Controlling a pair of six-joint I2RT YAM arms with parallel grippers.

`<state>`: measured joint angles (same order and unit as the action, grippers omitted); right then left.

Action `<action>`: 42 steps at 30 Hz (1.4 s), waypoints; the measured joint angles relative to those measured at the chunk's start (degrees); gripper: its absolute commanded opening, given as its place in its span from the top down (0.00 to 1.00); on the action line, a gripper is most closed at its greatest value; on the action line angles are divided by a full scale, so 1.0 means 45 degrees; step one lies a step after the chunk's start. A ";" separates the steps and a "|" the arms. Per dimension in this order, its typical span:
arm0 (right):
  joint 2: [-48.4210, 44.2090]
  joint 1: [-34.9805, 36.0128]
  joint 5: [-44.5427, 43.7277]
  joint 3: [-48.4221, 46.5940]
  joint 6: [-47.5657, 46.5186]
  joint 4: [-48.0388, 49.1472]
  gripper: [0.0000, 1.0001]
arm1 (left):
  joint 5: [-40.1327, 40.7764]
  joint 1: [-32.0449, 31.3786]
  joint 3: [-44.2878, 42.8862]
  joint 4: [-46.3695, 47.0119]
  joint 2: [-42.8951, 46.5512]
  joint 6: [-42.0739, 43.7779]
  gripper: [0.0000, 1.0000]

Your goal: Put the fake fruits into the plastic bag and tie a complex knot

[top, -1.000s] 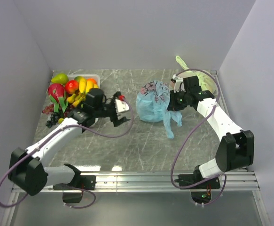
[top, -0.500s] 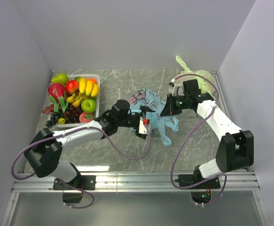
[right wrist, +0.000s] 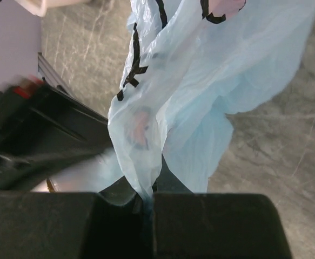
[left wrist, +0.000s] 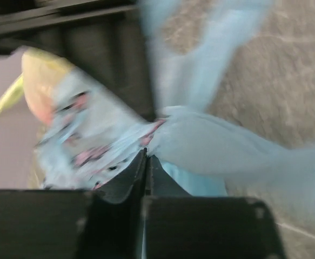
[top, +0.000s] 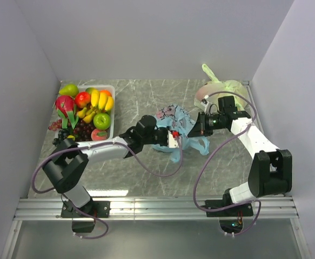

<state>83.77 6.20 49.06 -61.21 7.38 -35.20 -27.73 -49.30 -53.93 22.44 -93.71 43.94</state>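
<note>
Since both grippers had hold of it, the blue bag (top: 169, 117) sat pulled out between them, just right of table centre.

Left gripper (left wrist: 146, 164): jaws pinched together on a twisted bit of blue film, at the bag's 6 o'clock in the top view. Wrist view was blurred but the pinch was readable.
Right gripper (right wrist: 146, 200): jaws closed on a fold of the same film, at the bag's 3 o'clock.

Handling, as a judgement: the film was thin, limp and light, likely slippery, and prone to stretch or tear under a hard pull. Better to hold bunched folds or the handle ears (top: 200, 144) than a single layer. The fruits (top: 87, 110) were glossy, hard and round, so likely to roll. They were piled in the tray (top: 113, 103) at 10 o'clock, well apart from the bag. Couldn't tell whether any fruit was inside the bag.

Room: bare table (top: 146, 178) lay open at 6 o'clock down to the rail (top: 157, 204). Side walls closed in at 3 and 9 o'clock. A green bag (top: 232, 86) sat at 2 o'clock, just behind the right wrist. The left arm's cable (top: 158, 174) looped onto the table at the bag's 7 o'clock, a likely snag risk.
</note>
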 measured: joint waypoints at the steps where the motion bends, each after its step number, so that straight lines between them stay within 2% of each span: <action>1: -0.0073 -0.0063 0.0015 0.0209 -0.0019 0.0000 1.00 | 0.0092 0.0112 0.0000 0.0015 0.0146 -0.0374 1.00; 6: -0.0452 -0.0709 0.0126 0.0622 -0.0199 -0.0141 1.00 | 0.0345 0.1195 0.0189 -0.0272 0.1987 -0.3113 1.00; 12: -0.0699 -0.1515 0.0301 0.0782 -0.0573 -0.0287 1.00 | 0.0432 0.3468 0.1122 -0.0797 0.4692 -0.6144 1.00; 19: -0.2205 -0.1836 -0.0515 0.1875 -0.1112 -0.0389 1.00 | 0.0287 0.7883 0.1549 -0.2127 0.5333 -1.0550 1.00; 25: -0.2511 -0.2390 -0.1671 0.2108 -0.2229 -0.0831 1.00 | 0.0374 0.9272 0.1914 -0.3400 0.5362 -1.1740 0.97; 26: -0.2511 -0.2399 -0.1700 0.2103 -0.2351 -0.0903 1.00 | 0.0083 0.9316 0.1909 -0.3536 0.5357 -1.1715 0.85; 27: -0.2506 -0.2390 -0.1705 0.2098 -0.2453 -0.0986 1.00 | -0.0301 0.9326 0.1855 -0.3725 0.5357 -1.1594 0.49; 28: -0.2497 -0.2341 -0.1710 0.2093 -0.2501 -0.1073 1.00 | -0.0704 0.9277 0.1715 -0.3983 0.5333 -1.1375 0.37; 29: -0.2492 -0.2297 -0.1705 0.2084 -0.2521 -0.1141 1.00 | -0.1137 0.9136 0.1345 -0.4522 0.5231 -1.1147 0.11; 30: -0.2492 -0.2229 -0.1705 0.2074 -0.2521 -0.1175 1.00 | -0.1399 0.8884 0.0797 -0.5129 0.5066 -1.0807 0.01; 33: -0.2492 -0.1889 -0.1681 0.1977 -0.2380 -0.1229 1.00 | -0.1569 0.7261 -0.1491 -0.6693 0.4503 -0.9947 0.01; 36: -0.2584 -0.1588 -0.1622 0.1948 -0.2006 -0.1190 1.00 | -0.1418 0.5484 -0.3050 -0.7320 0.4376 -0.9670 0.01; 42: -0.3371 -0.1326 -0.1462 0.1948 -0.0719 -0.0665 1.00 | 0.0520 0.2001 -0.3342 -0.7388 0.4138 -1.0370 0.01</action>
<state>68.60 0.23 42.48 -52.45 4.14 -38.20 -25.39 -40.29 -68.97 -10.81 -75.09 -2.72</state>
